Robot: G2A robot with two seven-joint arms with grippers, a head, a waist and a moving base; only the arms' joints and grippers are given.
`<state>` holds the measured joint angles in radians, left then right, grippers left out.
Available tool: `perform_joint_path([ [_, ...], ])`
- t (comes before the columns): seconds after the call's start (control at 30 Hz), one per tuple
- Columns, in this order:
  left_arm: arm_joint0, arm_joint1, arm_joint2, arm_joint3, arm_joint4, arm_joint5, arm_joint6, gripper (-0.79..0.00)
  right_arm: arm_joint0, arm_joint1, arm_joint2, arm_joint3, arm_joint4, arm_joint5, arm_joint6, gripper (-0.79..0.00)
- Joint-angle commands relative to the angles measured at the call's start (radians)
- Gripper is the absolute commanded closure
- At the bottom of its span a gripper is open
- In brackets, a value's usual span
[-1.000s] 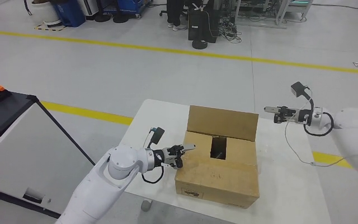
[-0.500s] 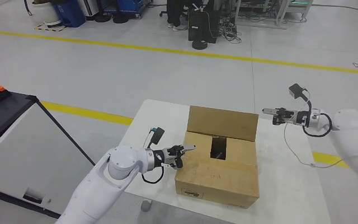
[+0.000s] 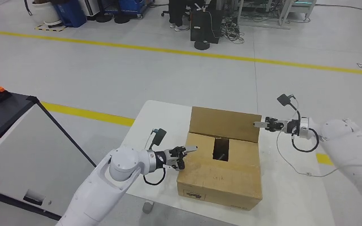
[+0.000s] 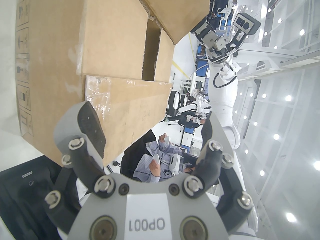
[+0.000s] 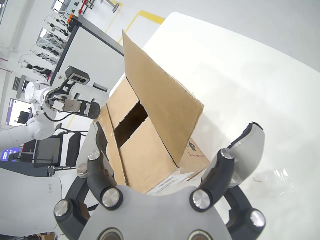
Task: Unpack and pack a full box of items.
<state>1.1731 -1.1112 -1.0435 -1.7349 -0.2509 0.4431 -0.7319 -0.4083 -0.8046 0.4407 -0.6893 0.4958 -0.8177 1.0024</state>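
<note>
Locate the box (image 3: pixel 220 169) mid-table (image 3: pixel 148 121). Its rear flap (image 3: pixel 225 123) stands upright, and a gap (image 3: pixel 221 148) shows between the top flaps. You'll find the L gripper (image 3: pixel 186 152) at the box's left top edge, fingers spread, holding nothing. The R gripper (image 3: pixel 260 124) is just beside the rear flap's right end, fingers apart, empty.

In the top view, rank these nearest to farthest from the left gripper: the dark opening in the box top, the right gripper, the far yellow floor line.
1. Dark opening, in the box top beside the left gripper.
2. Right gripper, across the box by the raised flap.
3. Far yellow floor line, beyond the table.
</note>
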Motion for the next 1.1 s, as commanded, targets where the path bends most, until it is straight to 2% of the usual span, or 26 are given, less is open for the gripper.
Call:
perform_joint_path([
  [0.0, 0.0, 0.0, 0.0, 0.0, 0.0, 0.0, 0.0, -0.785, 0.001, -0.003, -0.005, -0.001, -0.005, -0.014, -0.014, -0.785],
  [0.47, 0.0, 0.0, 0.0, 0.0, 0.0, 0.0, 0.0, -0.785, 0.027, -0.034, -0.1, 0.016, -0.014, -0.152, -0.152, -0.785],
  [0.57, 0.0, 0.0, 0.0, 0.0, 0.0, 0.0, 0.0, -0.785, 0.032, -0.025, -0.136, 0.002, -0.035, -0.195, -0.194, -0.785],
  [0.93, 0.0, 0.0, 0.0, 0.0, 0.0, 0.0, 0.0, -0.785, 0.039, 0.043, -0.169, -0.082, -0.013, -0.195, -0.194, -0.785],
  [1.07, 0.0, 0.0, 0.0, 0.0, 0.0, 0.0, 0.0, -0.785, 0.039, 0.043, -0.169, -0.082, -0.013, -0.195, -0.194, -0.785],
])
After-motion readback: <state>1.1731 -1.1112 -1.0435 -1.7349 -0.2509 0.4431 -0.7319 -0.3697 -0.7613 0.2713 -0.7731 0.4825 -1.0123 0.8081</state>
